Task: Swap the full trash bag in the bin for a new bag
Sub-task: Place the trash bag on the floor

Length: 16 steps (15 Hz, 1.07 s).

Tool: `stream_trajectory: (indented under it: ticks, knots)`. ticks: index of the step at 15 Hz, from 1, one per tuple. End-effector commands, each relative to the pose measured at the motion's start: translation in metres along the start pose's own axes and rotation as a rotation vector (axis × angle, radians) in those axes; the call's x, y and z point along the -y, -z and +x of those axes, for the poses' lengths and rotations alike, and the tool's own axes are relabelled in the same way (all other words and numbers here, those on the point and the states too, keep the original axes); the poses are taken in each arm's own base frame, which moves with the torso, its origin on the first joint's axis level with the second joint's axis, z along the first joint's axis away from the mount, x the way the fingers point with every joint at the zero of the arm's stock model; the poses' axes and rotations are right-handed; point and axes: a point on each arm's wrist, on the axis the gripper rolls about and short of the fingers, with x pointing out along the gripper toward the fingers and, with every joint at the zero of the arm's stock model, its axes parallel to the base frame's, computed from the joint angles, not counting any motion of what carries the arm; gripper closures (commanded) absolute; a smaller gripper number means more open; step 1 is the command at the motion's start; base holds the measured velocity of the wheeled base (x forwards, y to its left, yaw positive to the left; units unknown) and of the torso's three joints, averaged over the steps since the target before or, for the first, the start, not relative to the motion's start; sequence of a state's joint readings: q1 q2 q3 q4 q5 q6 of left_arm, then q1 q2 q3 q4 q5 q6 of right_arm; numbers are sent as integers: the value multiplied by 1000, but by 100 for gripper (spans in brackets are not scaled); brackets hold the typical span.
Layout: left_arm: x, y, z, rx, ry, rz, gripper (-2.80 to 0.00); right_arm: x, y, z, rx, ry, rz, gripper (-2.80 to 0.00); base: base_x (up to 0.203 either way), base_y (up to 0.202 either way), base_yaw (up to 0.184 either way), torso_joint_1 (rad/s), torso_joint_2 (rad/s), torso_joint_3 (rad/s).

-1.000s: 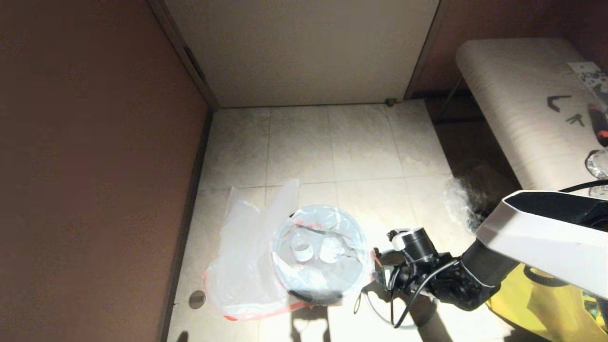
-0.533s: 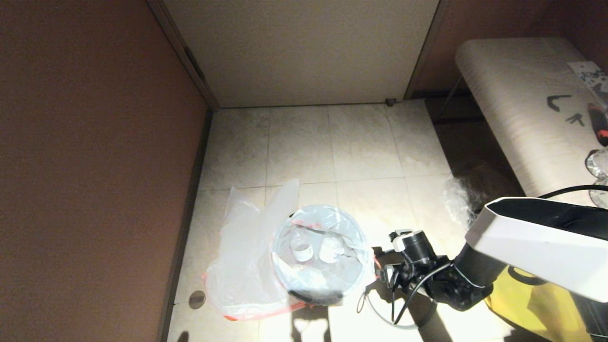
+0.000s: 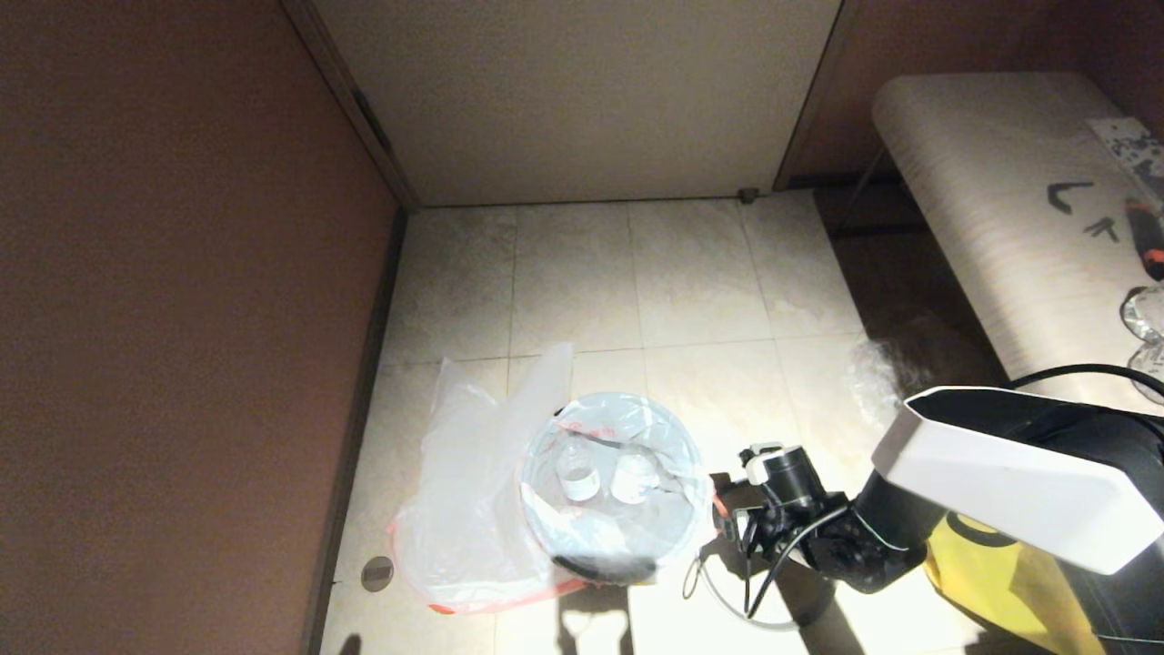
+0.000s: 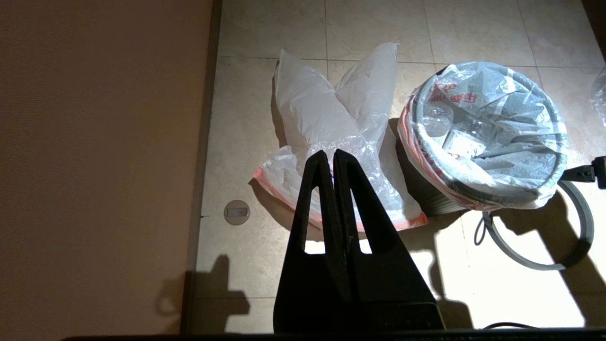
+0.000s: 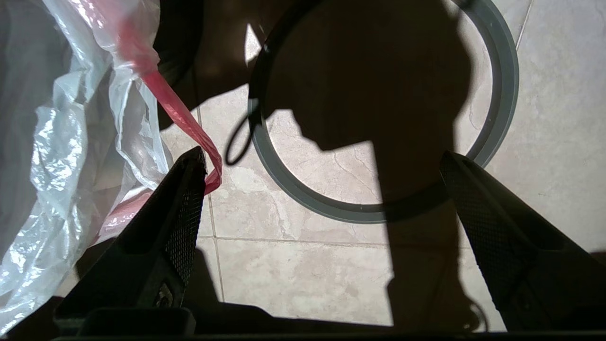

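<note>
Head view: the bin (image 3: 605, 566) sits lower centre of frame on the tiled floor (image 3: 691, 291), lined with the full trash bag (image 3: 614, 473), whose two bottles (image 3: 605, 475) show through at its middle. The new bag (image 3: 473, 491) lies limp on the floor, touching the bin on its left in frame. The right gripper (image 3: 727, 526) is low, just right of the bin's rim, at the bag's red hem; its fingers are too small here to read. A grey hoop (image 3: 727, 596) lies on the floor under that arm. Yellow bag (image 3: 1009, 582) lower right, crinkly clear bag (image 3: 878, 382) mid right, bench (image 3: 991, 209) upper right.

Left wrist view: the left gripper (image 4: 331, 158) has its fingers pressed together with nothing between them, hanging high over the new bag (image 4: 341, 128) at frame centre. Bin with the full trash bag (image 4: 492, 142) is upper right in frame, well apart from this gripper. Grey hoop (image 4: 563, 237) lies right of the bin; a round floor plug (image 4: 236, 211) is left of centre.

Right wrist view: the right gripper (image 5: 322, 161) is spread wide and grips nothing. The full trash bag (image 5: 71, 123) fills the left of frame; its red drawstring loop (image 5: 189, 128) hangs at the tip of the finger (image 5: 184, 208) on frame left, touching or just beside it, not between the fingers. The grey hoop (image 5: 502, 94) lies on the floor between and beyond the fingers.
</note>
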<state>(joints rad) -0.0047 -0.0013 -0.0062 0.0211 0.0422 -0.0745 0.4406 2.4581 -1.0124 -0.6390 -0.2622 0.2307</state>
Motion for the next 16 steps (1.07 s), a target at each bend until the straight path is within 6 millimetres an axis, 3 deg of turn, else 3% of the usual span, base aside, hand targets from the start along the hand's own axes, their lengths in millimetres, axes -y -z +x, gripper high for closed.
stream_trajectory:
  ticks: [1,9,10,16]
  knots:
    - [0,0,0,-2,-1,-1,0,-3,-2,8,14,-2,-2,-280,0,0,0,0,0,0]
    - [0,0,0,-2,-1,-1,0,-23,-5,33,30,8,-53,-280,0,0,0,0,0,0]
    - [0,0,0,-2,-1,-1,0,-25,-5,33,33,12,-57,0,0,0,0,0,0,0]
    - [0,0,0,-2,-1,-1,0,-31,-8,27,49,8,-60,0,0,0,0,0,0,0]
